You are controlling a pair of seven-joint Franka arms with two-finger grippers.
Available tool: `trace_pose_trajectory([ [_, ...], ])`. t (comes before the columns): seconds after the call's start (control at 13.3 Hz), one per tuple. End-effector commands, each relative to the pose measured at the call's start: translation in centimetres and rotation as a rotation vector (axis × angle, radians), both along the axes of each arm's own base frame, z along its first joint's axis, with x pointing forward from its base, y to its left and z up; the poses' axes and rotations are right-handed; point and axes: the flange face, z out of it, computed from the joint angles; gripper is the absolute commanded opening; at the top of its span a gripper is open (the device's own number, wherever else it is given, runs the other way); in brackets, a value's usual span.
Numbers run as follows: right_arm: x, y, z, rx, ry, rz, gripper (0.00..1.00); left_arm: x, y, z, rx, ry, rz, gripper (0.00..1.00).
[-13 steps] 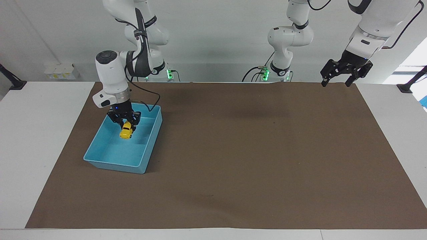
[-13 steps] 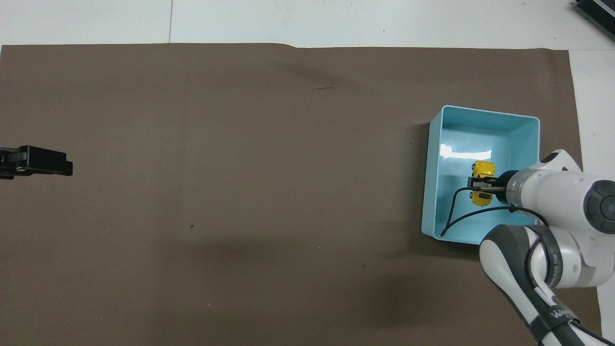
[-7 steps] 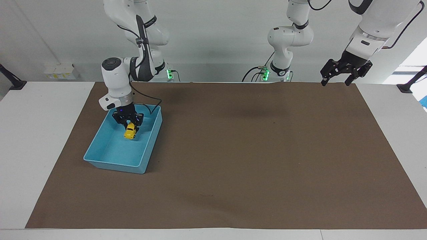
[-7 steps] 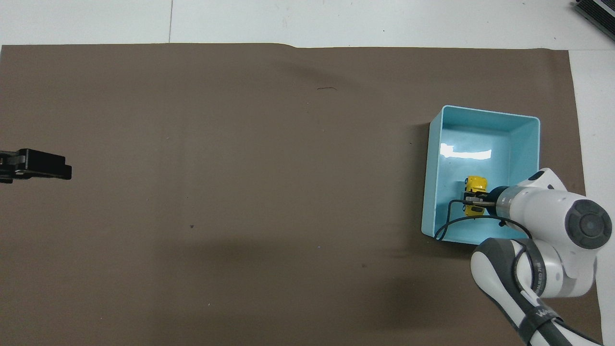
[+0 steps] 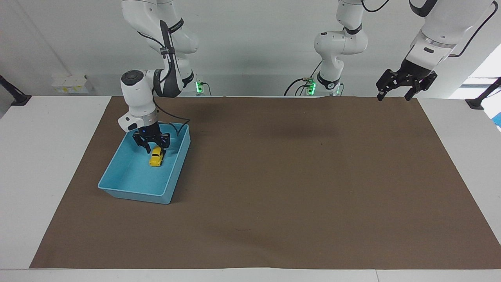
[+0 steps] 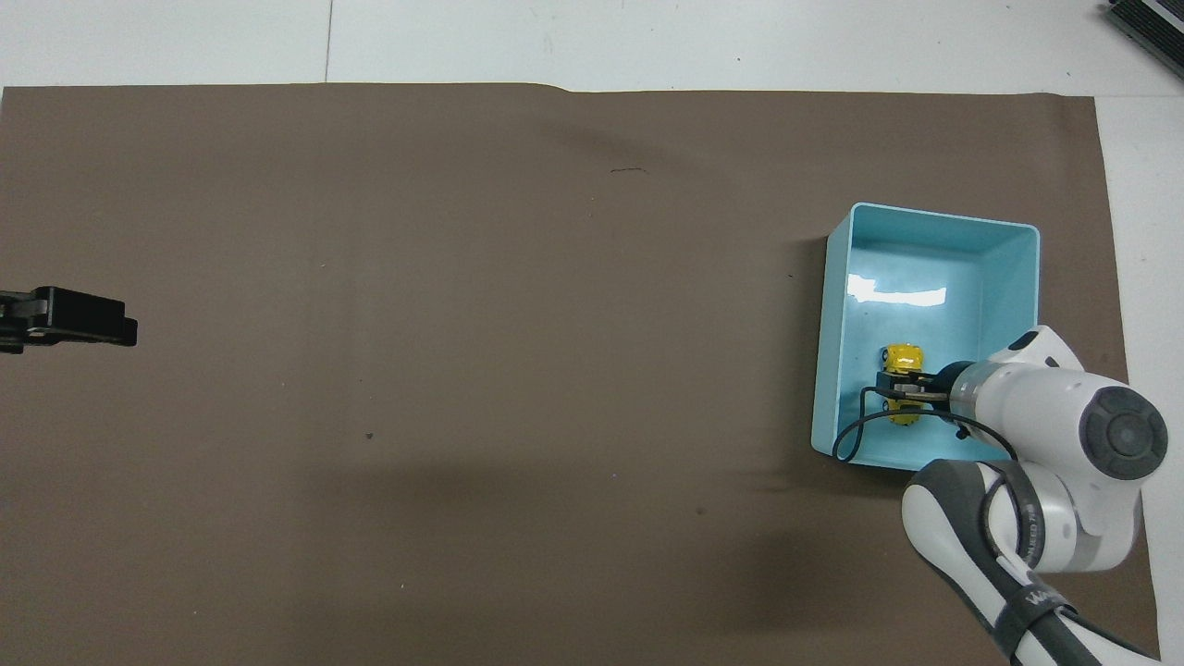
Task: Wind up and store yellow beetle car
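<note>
One yellow beetle car [image 5: 156,157] in blue bin [image 5: 117,184] | right tool [image 5: 153,145] above

Glossy yellow beetle car [image 5: 156,156], shiny smooth plastic blue bin [image 5: 117,187], matt brown paper-like mat [image 5: 297,176]

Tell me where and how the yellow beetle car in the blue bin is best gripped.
Probably across its flanks, from straight above. The yellow beetle car sits low inside the blue bin, whose walls block side approaches, and its rounded roof offers no flat hold. The right gripper is over it; the left gripper waits.
</note>
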Motion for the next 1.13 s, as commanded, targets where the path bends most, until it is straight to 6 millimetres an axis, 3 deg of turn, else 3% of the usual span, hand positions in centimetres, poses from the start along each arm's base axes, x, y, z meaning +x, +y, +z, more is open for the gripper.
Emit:
trace_pose_trajectory([
  [0.0, 1.4, -0.2, 2.4, 0.011, 0.026, 0.019, 1.00, -0.8, 0.4, 0.4, -0.004, 0.005, -0.001, 1.00],
  [0.53, 6.9, -0.6, 14.7, 0.009, 0.130, 0.003, 1.00, -0.8, 0.4, 0.4, -0.004, 0.005, -0.001, 1.00],
  [0.68, 7.1, 0.5, 17.7, 0.008, 0.166, -0.033, 1.00, -0.8, 0.4, 0.4, -0.004, 0.005, -0.001, 1.00],
  [0.83, 7.0, 3.4, 20.1, 0.007, 0.183, -0.060, 1.00, -0.8, 0.4, 0.4, -0.004, 0.005, -0.001, 1.00],
  [1.05, 7.0, 2.5, 24.1, -0.008, 0.202, -0.048, 1.00, -0.8, 0.4, 0.4, -0.004, 0.005, -0.001, 1.00],
])
